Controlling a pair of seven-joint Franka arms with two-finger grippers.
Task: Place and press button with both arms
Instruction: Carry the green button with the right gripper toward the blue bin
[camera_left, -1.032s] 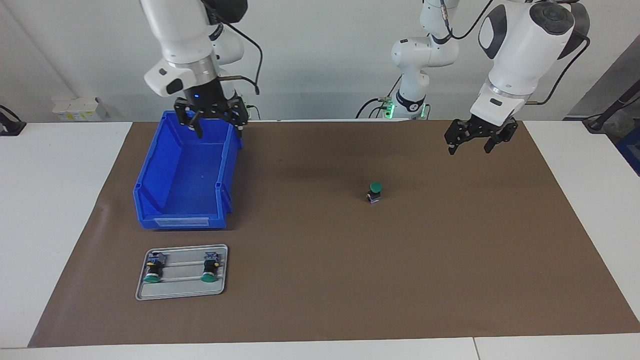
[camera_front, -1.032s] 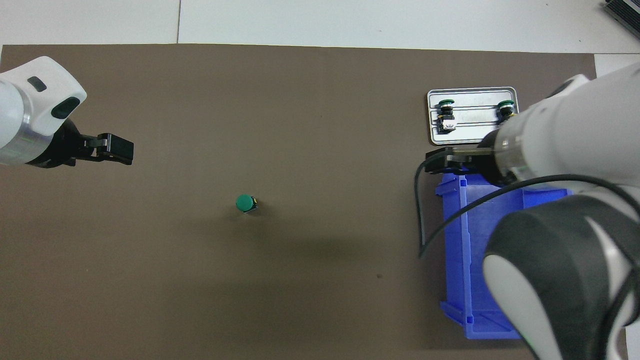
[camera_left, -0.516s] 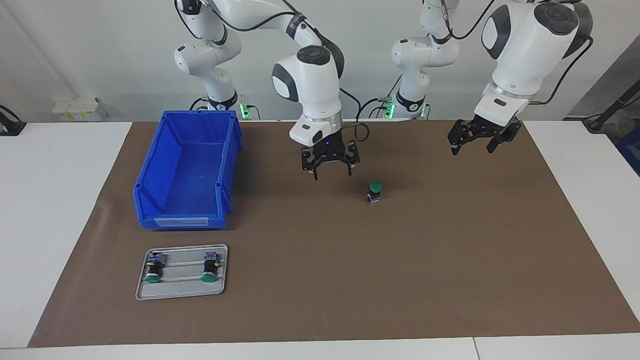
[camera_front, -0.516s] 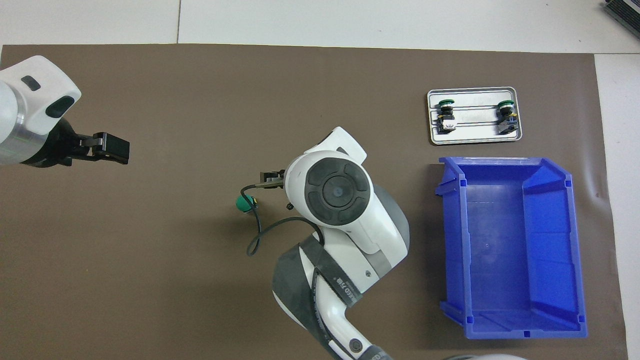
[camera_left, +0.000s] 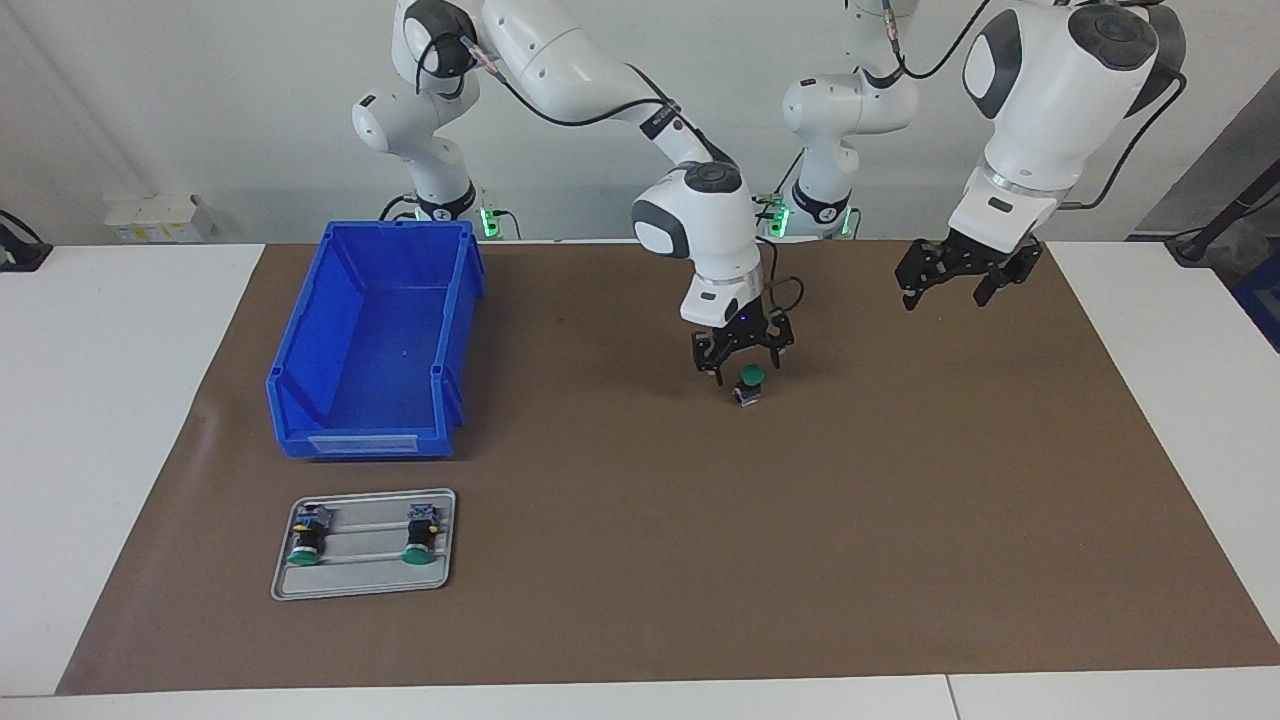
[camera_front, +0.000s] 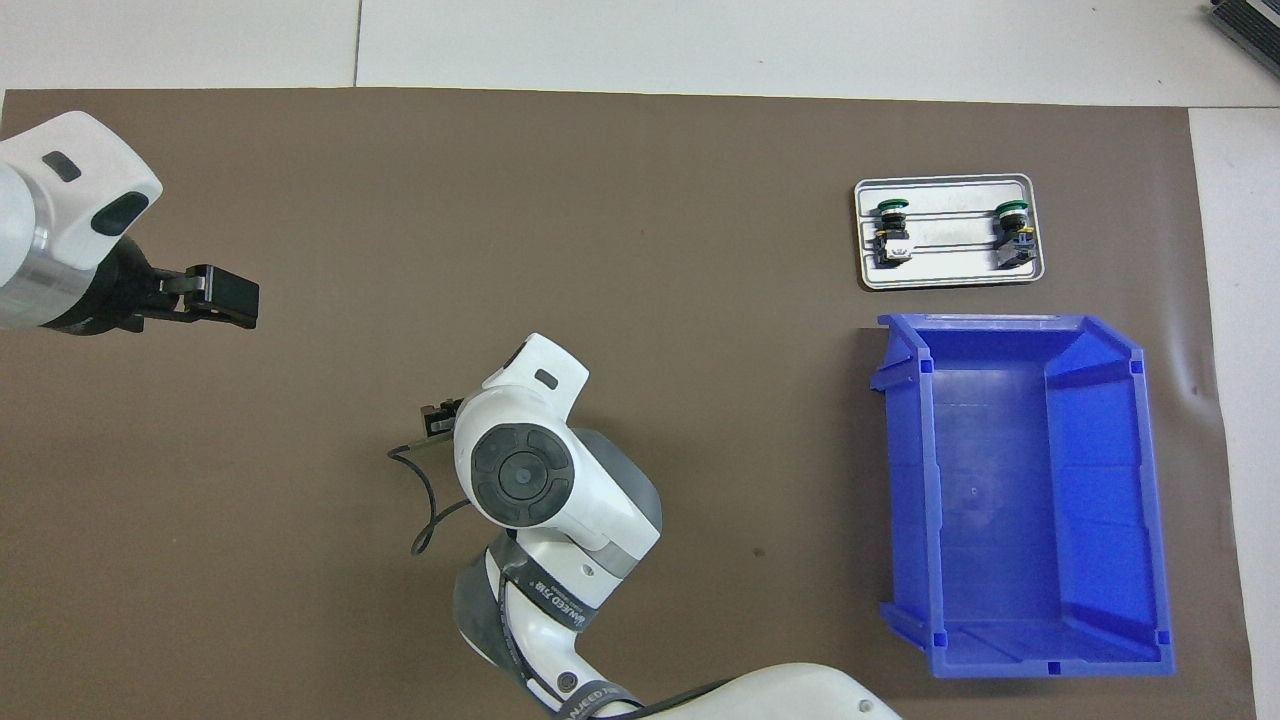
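The button stands upright with its green cap up on the brown mat, in the middle of the table. My right gripper reaches across from its end and hangs just over the button, fingers spread to either side of the cap; I cannot tell whether they touch it. In the overhead view the right arm's wrist hides the button. My left gripper waits open in the air over the mat toward the left arm's end; it also shows in the overhead view.
An empty blue bin stands toward the right arm's end, also in the overhead view. A grey tray with two more green-capped buttons lies farther from the robots than the bin, also in the overhead view.
My right arm swung from over the blue bin across the mat and came down over the button. The left gripper stayed in place. The button has not moved.
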